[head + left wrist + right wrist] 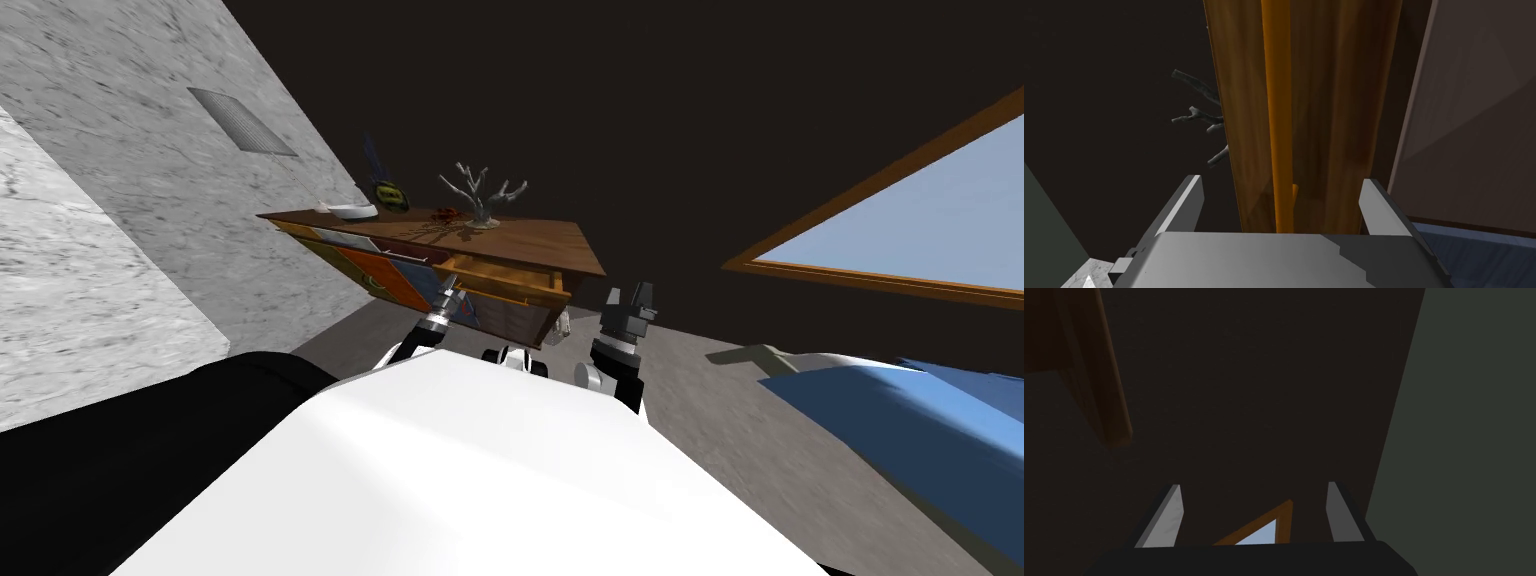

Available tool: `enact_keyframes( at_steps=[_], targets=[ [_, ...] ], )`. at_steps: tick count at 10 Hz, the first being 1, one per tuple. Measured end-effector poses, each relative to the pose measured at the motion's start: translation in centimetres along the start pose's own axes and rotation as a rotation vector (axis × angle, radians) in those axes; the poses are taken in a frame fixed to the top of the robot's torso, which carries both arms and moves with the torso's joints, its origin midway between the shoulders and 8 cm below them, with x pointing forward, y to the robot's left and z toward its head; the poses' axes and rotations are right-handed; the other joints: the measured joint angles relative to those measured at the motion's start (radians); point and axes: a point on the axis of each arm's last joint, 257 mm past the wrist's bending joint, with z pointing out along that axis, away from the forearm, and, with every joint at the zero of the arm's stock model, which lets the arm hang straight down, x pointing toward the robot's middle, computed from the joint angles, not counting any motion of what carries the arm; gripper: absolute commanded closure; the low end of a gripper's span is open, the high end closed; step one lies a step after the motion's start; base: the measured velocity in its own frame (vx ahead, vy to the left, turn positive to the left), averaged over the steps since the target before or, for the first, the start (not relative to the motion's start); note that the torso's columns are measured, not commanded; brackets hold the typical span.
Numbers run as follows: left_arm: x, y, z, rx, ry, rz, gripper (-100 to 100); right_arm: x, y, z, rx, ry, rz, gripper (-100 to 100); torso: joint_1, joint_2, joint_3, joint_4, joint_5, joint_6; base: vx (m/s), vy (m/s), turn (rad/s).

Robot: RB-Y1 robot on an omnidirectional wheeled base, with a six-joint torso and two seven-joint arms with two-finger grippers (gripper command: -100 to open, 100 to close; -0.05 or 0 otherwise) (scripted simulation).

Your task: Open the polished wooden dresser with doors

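ok so the dresser [540,245] is straight ahead against the dark wall, a touch to my left, with a pale branch ornament [480,195] on top and colourful door panels [375,270] on the front. Its upper drawer [505,280] looks pulled out partway, sticking toward me. The left pincer [447,300] is the one right at it, down by the drawer's front corner, while the right pincer [628,292] hangs off past the dresser's right end, well apart from any wood, fingers spread and holding nothing. From the left wrist cam that hand's fingers are spread too, straddling a wooden panel [1324,125] with an orange strip [1276,100] down it. One finger is just beside the panel's edge and the other has a gap, so I'd call it not pinching. The bit that matters: the panel's long axis runs straight away from the pincer, in line with the gap between the fingers, with its broad face to the hand. My guess is the next move is closing on that orange strip and pulling toward me, and the left arm is clearly the nearer one. Can't tell if the panel is the drawer front or a door
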Motion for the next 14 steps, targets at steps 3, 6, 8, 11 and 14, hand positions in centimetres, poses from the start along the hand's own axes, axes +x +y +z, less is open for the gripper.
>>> enact_keyframes(
  at_steps=[3,6,8,11,14],
  targets=[
    [0.0,-0.9,-2.0,0.007,0.041,0.011,-100,0.0,0.0,0.0,0.000,0.000,0.000,0,-0.002,-0.005,-0.002,-0.003,0.001,0.001,0.096,-0.012,0.144],
    [0.6,-2.0,-3.6,0.011,0.087,0.012,-100,-0.2,-0.5,-0.3,0.015,-0.003,-0.005,0,0.002,-0.012,-0.009,-0.001,0.004,-0.006,0.072,-0.008,0.128],
    [1.1,-2.2,-4.7,0.004,0.110,0.010,-100,-0.4,-1.3,-0.9,0.041,-0.005,-0.010,0,0.002,-0.021,-0.016,-0.003,0.006,-0.004,0.066,-0.027,0.119],
    [1.8,-3.2,-6.4,0.003,0.158,-0.002,-100,-1.0,-3.1,-2.3,0.101,-0.012,-0.023,0,0.002,-0.036,-0.029,-0.005,0.009,-0.009,0.038,-0.031,0.098],
    [2.8,-4.3,-8.0,0.002,0.207,-0.025,-100,-1.4,-3.4,-2.9,0.112,-0.018,-0.032,0,0.000,-0.035,-0.024,-0.010,0.003,-0.008,-0.008,-0.016,0.046]
  ],
)
